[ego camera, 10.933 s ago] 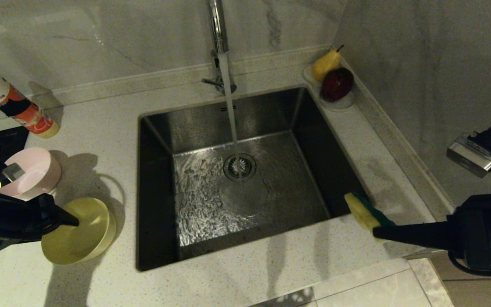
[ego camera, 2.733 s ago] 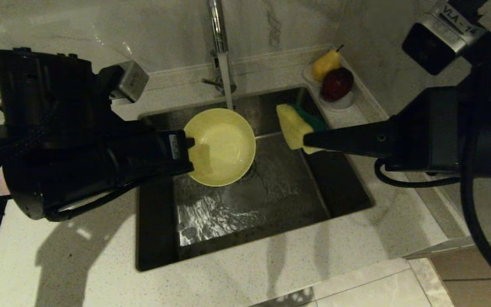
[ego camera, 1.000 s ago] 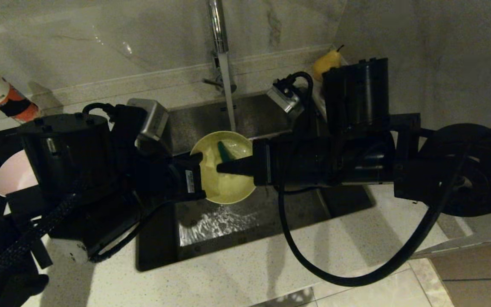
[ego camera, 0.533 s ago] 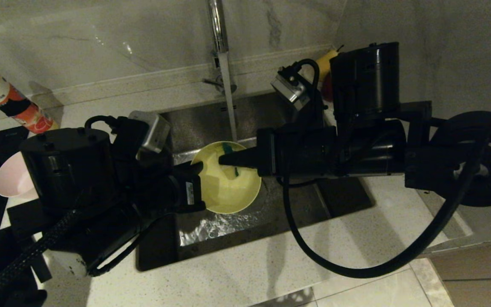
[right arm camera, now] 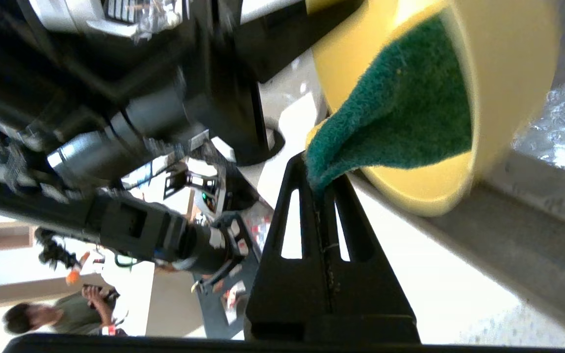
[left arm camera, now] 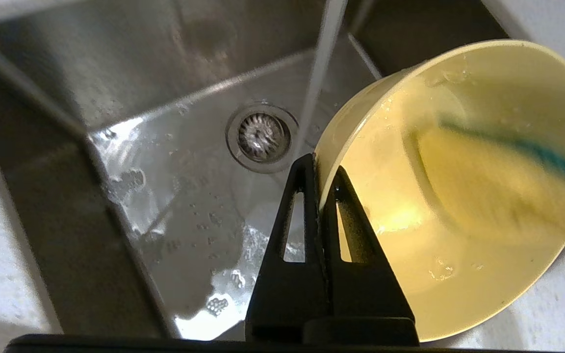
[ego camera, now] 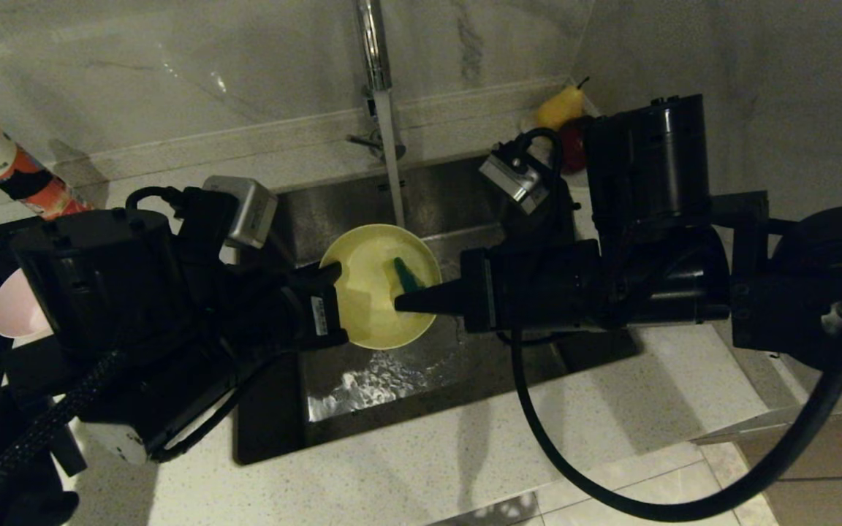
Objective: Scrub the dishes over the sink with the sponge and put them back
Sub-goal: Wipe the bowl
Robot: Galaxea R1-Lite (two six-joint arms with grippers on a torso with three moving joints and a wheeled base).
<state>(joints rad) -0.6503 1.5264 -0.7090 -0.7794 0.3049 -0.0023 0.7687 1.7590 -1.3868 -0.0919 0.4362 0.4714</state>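
Observation:
A yellow bowl [ego camera: 373, 292] hangs tilted over the sink [ego camera: 362, 380], just beside the running water stream [ego camera: 392, 175]. My left gripper [ego camera: 337, 274] is shut on the bowl's rim; in the left wrist view the rim of the yellow bowl [left arm camera: 459, 196] sits between the fingers of the left gripper [left arm camera: 322, 164]. My right gripper [ego camera: 400, 301] is shut on the sponge [ego camera: 408, 276], which presses inside the bowl. The right wrist view shows the sponge [right arm camera: 400, 117] with its green face up, pinched by the right gripper [right arm camera: 318, 182]. A pale pink bowl [ego camera: 15, 310] rests on the counter at far left, partly hidden.
A tall chrome faucet [ego camera: 371, 44] stands behind the sink. A red and white bottle [ego camera: 4, 172] is at the back left. A pear [ego camera: 558, 108] and a dark red fruit [ego camera: 573, 142] sit at the back right corner. The drain strainer [left arm camera: 262, 137] lies below.
The sponge has slid across the inside of the yellow bowl, from its upper part toward its right side. The right arm drew back to the right; the bowl shifted slightly upward.

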